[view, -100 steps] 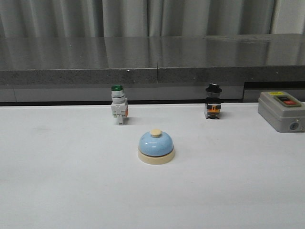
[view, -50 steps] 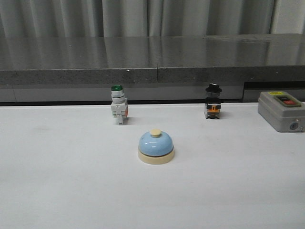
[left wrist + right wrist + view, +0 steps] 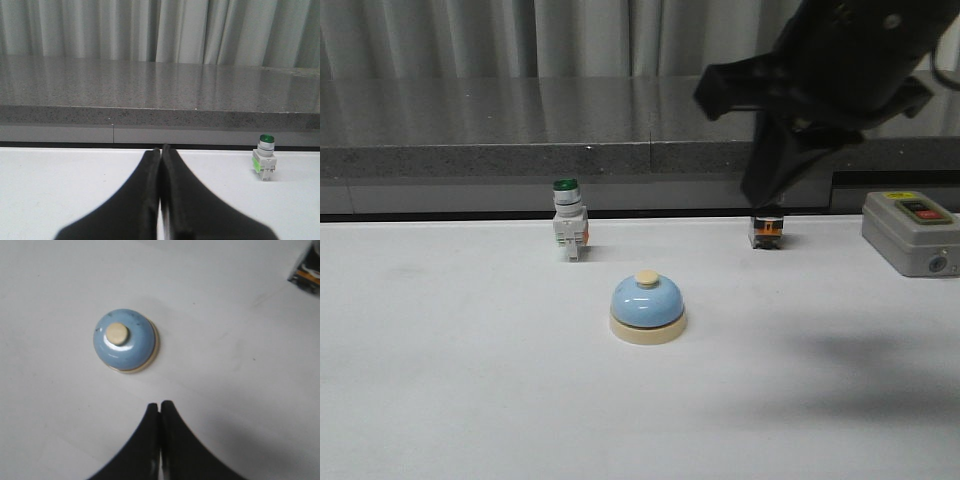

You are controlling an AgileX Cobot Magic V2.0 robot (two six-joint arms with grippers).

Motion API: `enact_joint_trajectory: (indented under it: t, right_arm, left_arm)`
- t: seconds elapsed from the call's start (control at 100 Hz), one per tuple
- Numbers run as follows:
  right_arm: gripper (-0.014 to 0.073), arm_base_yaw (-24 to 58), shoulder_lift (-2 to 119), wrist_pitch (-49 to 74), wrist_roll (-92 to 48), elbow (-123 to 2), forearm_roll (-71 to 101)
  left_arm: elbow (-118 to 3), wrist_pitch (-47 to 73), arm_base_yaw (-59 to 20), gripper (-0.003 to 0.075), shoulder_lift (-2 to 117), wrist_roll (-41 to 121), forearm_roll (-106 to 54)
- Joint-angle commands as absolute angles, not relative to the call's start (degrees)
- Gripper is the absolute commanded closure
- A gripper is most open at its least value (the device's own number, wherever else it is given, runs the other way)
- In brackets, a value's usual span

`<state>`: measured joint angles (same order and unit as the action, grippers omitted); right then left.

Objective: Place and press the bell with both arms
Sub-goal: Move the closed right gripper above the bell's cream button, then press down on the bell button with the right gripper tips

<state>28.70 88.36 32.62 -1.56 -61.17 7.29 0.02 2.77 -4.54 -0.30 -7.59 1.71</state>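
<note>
The light-blue bell (image 3: 647, 308), with its cream base and cream button, stands upright on the white table near the middle. My right arm (image 3: 830, 70) hangs blurred and dark high at the upper right, well above and to the right of the bell. In the right wrist view the bell (image 3: 125, 340) lies a short way beyond my right gripper (image 3: 160, 404), whose fingers are shut together with nothing between them. My left gripper (image 3: 160, 148) is shut and empty, low over the table and facing the grey ledge; the bell does not show in that view.
A green-capped white switch (image 3: 568, 232) stands behind the bell to the left, also seen as the switch (image 3: 265, 156) in the left wrist view. A black-capped switch (image 3: 766, 232) is partly covered by the arm. A grey button box (image 3: 910, 232) sits far right. A raised grey ledge (image 3: 520, 150) borders the back.
The right arm has swung into the front view at the upper right and now covers the top of the black-capped switch. The bell has not moved.
</note>
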Motion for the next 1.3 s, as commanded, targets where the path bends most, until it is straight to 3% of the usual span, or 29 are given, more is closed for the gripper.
enact_joint_trajectory:
  t: [0.0, 0.48, 1.29]
  right_arm:
    - [0.0654, 30.26, 90.29, 29.32, -1.84, -65.61, 7.7]
    - [0.0654, 33.68, 104.49, 30.61, -1.84, -77.74, 7.7]
    - [0.0654, 33.61, 106.99, 32.34, -1.84, -78.34, 5.6]
  left_arm:
    - [2.39, -1.3, -4.41, 0.0741, -2.06, -8.31, 1.71]
    - [2.39, -1.3, -4.41, 0.0741, -2.06, -8.31, 1.71]
    - [2.39, -1.3, -4.41, 0.0741, -2.06, -8.31, 1.71]
